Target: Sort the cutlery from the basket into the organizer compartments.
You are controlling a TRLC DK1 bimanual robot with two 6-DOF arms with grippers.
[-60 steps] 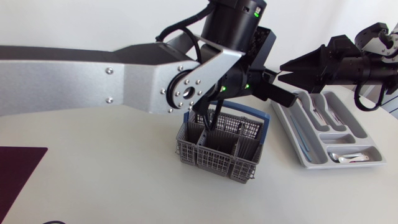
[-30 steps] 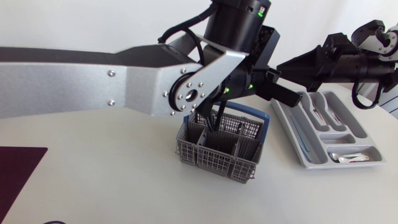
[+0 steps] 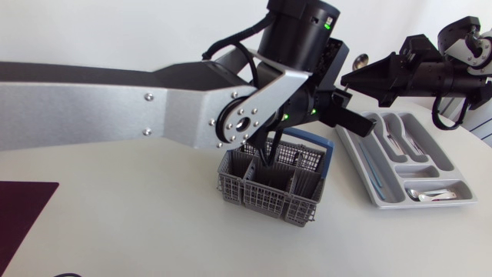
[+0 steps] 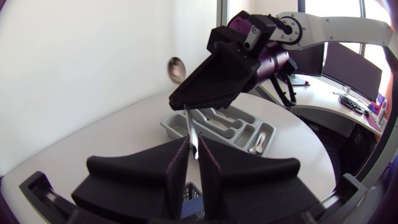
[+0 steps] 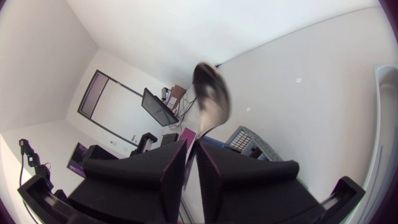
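The spoon [image 4: 176, 67] is off the bench [image 3: 138, 223] altogether, held in the air above the basket [image 3: 261, 198] and a little to its organizer side, and both arms have hold of it. The left tool [image 4: 193, 146] is closed on the lower handle, its two wedge fingers pinched against the thin shaft with almost no gap. The right tool [image 5: 191, 149] is clamped higher up the same handle, so the bowl stands out just beyond its fingertips. That double grip reads as a hand-over. The left arm comes in over the basket, where it can pull cutlery out, while the right arm comes in from the side of the basket where the organizer [image 3: 357, 158] lies, so it is probably the better one to do the placing. Holding the spoon upright, bowl uppermost, leaves bare handle for the second grip and keeps it clear of the basket's blue handle below. The organizer sits flat on the bench just beside the basket, with several pieces already in its compartments. My judgement is that the left fingers need to part before the right arm can carry the spoon off; if both pull while clamped, the handle could twist or slip.
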